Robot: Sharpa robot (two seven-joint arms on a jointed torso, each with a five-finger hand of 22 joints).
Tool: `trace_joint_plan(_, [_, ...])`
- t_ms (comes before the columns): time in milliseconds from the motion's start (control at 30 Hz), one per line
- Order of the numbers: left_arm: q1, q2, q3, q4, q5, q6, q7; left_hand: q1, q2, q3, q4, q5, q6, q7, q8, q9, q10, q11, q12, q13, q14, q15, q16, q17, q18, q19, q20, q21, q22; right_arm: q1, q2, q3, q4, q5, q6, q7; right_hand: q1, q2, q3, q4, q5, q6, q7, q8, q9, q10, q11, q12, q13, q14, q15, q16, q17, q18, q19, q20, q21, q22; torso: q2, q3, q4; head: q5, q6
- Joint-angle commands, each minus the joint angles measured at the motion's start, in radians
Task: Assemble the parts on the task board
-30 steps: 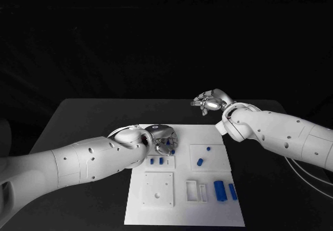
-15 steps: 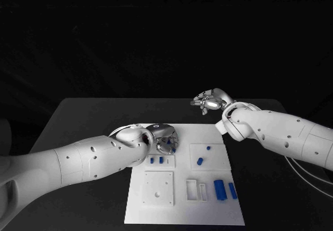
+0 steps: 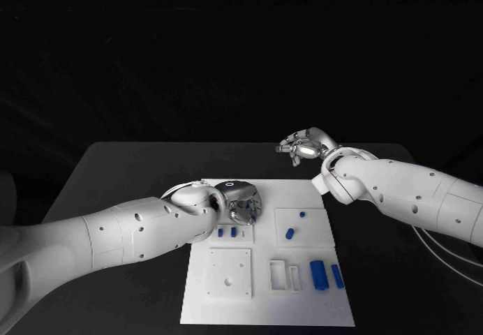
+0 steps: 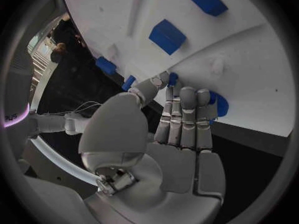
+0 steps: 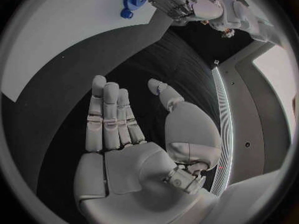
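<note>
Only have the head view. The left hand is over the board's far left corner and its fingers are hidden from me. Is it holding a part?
Observer: In the left wrist view, the left hand has bent fingers with their tips at the task board edge. A small blue part shows between thumb and finger, but I can't tell if it's gripped.
Operator: Anything else at the fingertips?
Observer: A rounded blue part lies at the board's edge, just past them.
Operator: Right hand?
Observer: In the right wrist view, the right hand is half-curled over the table, holding nothing.
</note>
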Motion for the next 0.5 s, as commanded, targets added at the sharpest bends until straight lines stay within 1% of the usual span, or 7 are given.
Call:
trace_joint_plan(33, [-0.011, 0.008, -0.01, -0.001, -0.03, 0.055, -0.017, -0.005, 0.0, 0.0, -0.002, 0.0, -0.002, 0.007, -0.005, -0.003, 0.002, 0.006, -0.008, -0.001, 0.002, -0.003, 0.008, 0.001, 0.02, 0.01, -0.019, 0.006, 0.002, 0.0, 0.001, 0.0, 0.001, -0.001, 0.011, 0.01, -0.007, 0.002, -0.001, -0.003, 0.004, 0.0, 0.008, 0.004, -0.002, -0.005, -0.003, 0.006, -0.001, -0.004, 0.001, -0.004, 0.001, 0.014, 0.009, 0.0, -0.005, 0.001, 0.0, -0.0004, 0.0004, 0.0, 0.0])
trace_joint_plan(200, [-0.011, 0.009, -0.011, -0.01, -0.048, 0.08, -0.042, -0.003, 0.004, 0.002, -0.002, 0.001, -0.002, 0.008, -0.006, -0.007, 0.005, 0.006, -0.01, 0.0, 0.004, -0.003, 0.013, 0.001, 0.022, 0.013, -0.019, 0.008, 0.004, 0.0, 0.0, 0.0, 0.001, -0.001, 0.012, 0.01, -0.007, 0.003, -0.001, -0.003, 0.004, 0.0, 0.008, 0.004, -0.002, -0.005, -0.003, 0.006, -0.002, -0.004, 0.001, -0.004, 0.001, 0.014, 0.009, 0.0, -0.005, 0.001, 0.0, -0.0004, -0.0006, -0.001, -0.001])
trace_joint_plan(500, [-0.011, 0.01, -0.012, -0.01, -0.076, 0.103, -0.06, 0.011, 0.023, 0.015, -0.003, 0.009, 0.003, 0.007, -0.006, -0.015, 0.018, 0.005, -0.012, 0.006, 0.003, -0.005, 0.018, -0.001, 0.025, 0.015, -0.019, 0.007, 0.006, 0.0, 0.001, 0.0, 0.0, -0.001, 0.013, 0.01, -0.007, 0.003, -0.001, -0.003, 0.004, 0.0, 0.008, 0.004, -0.002, -0.005, -0.003, 0.007, -0.002, -0.004, 0.001, -0.004, 0.001, 0.014, 0.009, 0.0, -0.005, 0.002, 0.0, -0.0001, 0.0002, -0.003, -0.004])
